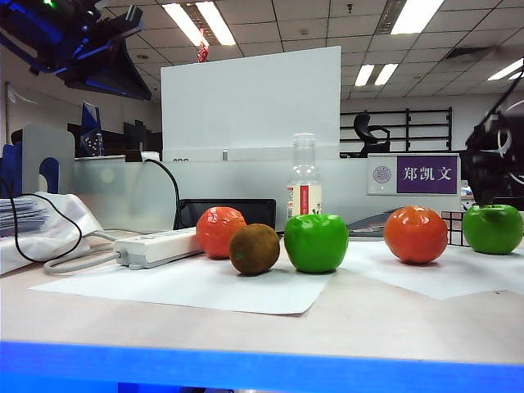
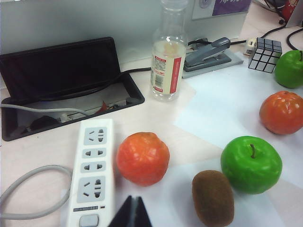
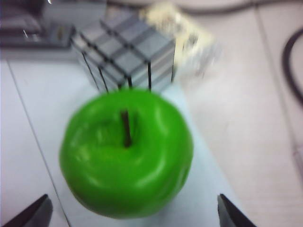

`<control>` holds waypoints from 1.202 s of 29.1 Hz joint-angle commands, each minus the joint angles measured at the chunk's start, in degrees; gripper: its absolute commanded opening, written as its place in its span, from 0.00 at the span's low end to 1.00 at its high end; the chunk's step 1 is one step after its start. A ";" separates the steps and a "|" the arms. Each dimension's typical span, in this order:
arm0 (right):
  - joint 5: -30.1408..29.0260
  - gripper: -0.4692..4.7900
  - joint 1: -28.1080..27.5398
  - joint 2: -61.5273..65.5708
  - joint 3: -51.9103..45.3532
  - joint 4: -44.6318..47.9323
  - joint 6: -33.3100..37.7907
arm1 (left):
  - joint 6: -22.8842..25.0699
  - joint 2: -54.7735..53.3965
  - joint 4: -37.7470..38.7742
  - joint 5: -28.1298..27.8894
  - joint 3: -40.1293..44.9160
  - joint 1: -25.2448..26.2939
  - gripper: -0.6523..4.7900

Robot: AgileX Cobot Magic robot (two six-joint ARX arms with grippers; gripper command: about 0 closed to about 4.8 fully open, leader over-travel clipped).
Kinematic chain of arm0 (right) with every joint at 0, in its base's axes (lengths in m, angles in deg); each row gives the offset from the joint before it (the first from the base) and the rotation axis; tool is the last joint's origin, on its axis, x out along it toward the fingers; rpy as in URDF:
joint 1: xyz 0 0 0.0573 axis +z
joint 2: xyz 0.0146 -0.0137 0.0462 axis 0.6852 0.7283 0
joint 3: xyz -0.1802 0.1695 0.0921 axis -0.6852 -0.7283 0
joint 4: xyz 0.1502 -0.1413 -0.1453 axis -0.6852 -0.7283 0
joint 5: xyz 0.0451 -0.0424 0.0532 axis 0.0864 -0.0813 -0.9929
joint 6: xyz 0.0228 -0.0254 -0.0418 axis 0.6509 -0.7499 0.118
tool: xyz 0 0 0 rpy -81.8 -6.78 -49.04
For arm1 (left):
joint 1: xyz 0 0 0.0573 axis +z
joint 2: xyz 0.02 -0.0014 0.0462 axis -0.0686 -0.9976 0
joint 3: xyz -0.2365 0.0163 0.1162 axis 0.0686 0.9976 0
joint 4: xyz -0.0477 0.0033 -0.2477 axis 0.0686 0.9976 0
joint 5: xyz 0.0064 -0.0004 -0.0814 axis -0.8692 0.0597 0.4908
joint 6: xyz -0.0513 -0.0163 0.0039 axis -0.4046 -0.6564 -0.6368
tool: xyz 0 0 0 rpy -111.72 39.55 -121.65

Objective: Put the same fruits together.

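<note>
Five fruits stand on the table. From left to right they are a tangerine, a brown kiwi, a green apple, a second tangerine and a second green apple. My right gripper is open, hovering just over the right-hand apple. Its fingertips stand wide on either side of the apple without touching it. In the exterior view it is a dark blur above that apple. My left gripper is shut and empty, above the paper near the left tangerine and the kiwi.
A white power strip with its cable lies left of the fruits, and a black cable box sits behind it. A clear bottle, a stapler and a mirror cube stand at the back. The left arm hangs high at the left.
</note>
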 commanded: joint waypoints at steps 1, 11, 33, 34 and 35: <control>-0.39 1.00 0.11 1.29 0.22 1.64 2.51 | 0.24 0.09 -0.96 -1.03 -0.22 0.04 0.11; -0.39 1.00 0.04 3.87 0.28 10.25 2.49 | 0.24 0.09 -1.09 -1.14 -0.22 0.04 0.11; -2.93 1.00 0.07 10.99 0.44 15.21 4.04 | 0.26 0.09 -1.11 -1.16 -0.22 0.04 0.11; -2.95 1.00 0.04 11.06 0.44 15.85 4.04 | 0.26 0.09 -1.14 -1.18 -0.22 0.04 0.11; -2.95 1.00 0.04 11.06 0.44 16.20 4.04 | 0.26 0.09 -1.16 -1.27 -0.22 0.04 0.11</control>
